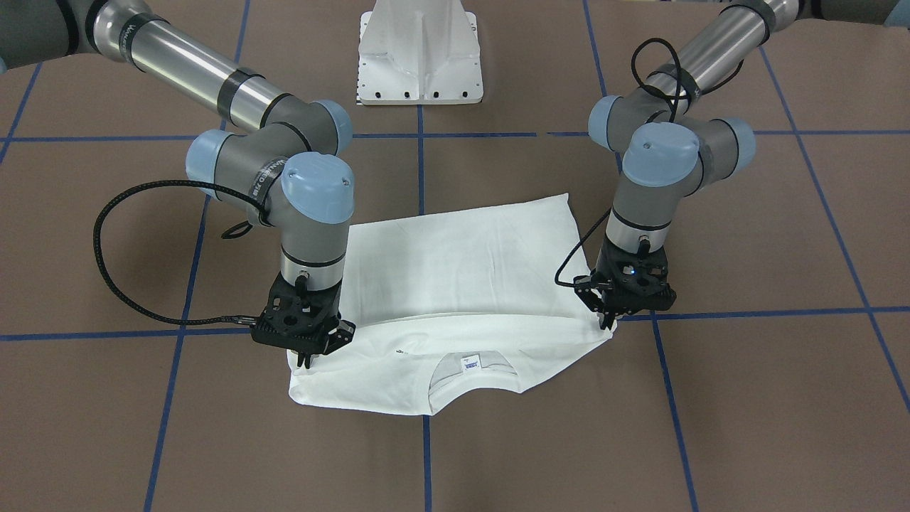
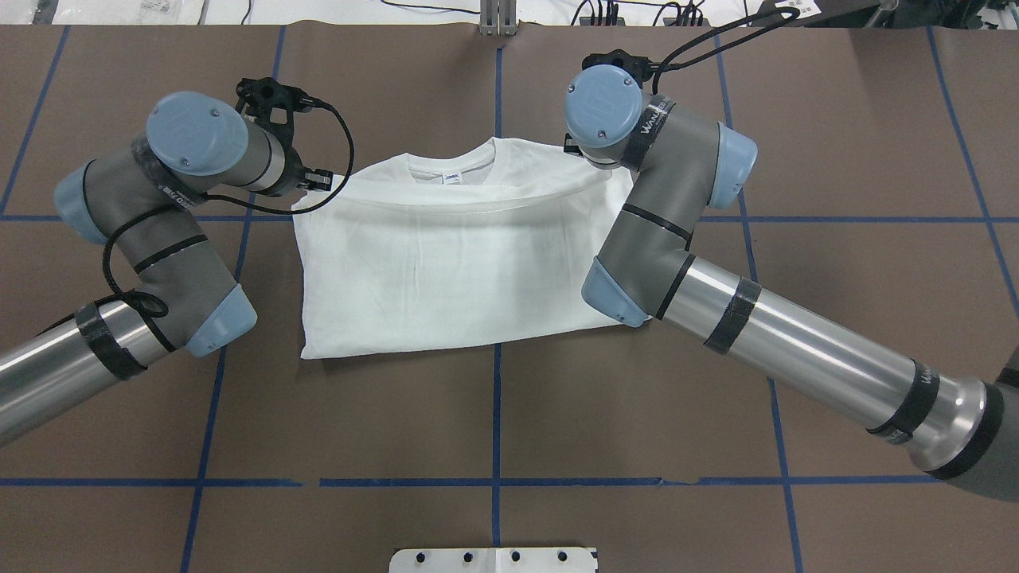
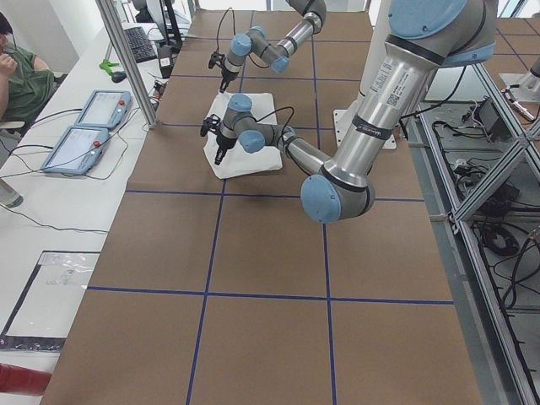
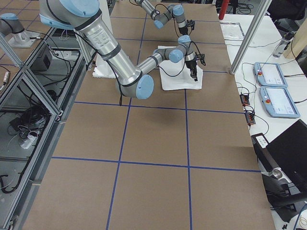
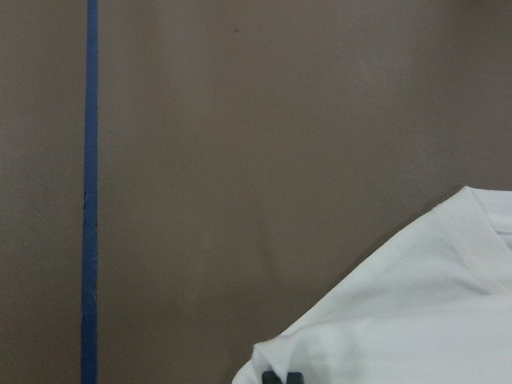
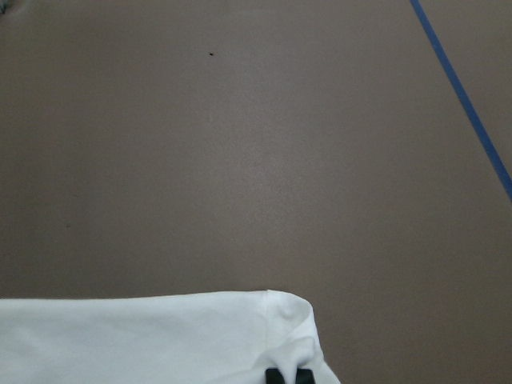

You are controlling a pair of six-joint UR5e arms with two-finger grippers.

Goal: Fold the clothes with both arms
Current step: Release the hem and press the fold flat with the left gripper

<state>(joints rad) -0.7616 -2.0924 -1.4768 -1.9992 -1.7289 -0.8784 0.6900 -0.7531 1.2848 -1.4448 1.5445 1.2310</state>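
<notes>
The white T-shirt [image 1: 455, 263] lies folded at the table's middle, with its collar and neck label [image 1: 470, 362] on the side away from the robot. A folded-over layer spans between the two grippers. My left gripper [image 1: 608, 320] is shut on the shirt's corner, where the left wrist view shows its fingertips [image 5: 282, 378] pinching white cloth [image 5: 416, 320]. My right gripper [image 1: 306, 355] is shut on the opposite corner, its fingertips [image 6: 290, 376] closed on bunched fabric [image 6: 144, 336]. In the overhead view the shirt [image 2: 446, 270] lies between both wrists.
The white pedestal [image 1: 419, 57] stands at the robot's side of the brown table, which is marked with blue tape lines [image 1: 426, 455]. A person [image 3: 17, 76] sits at a side desk with two tablets [image 3: 84, 126]. Bare tabletop surrounds the shirt.
</notes>
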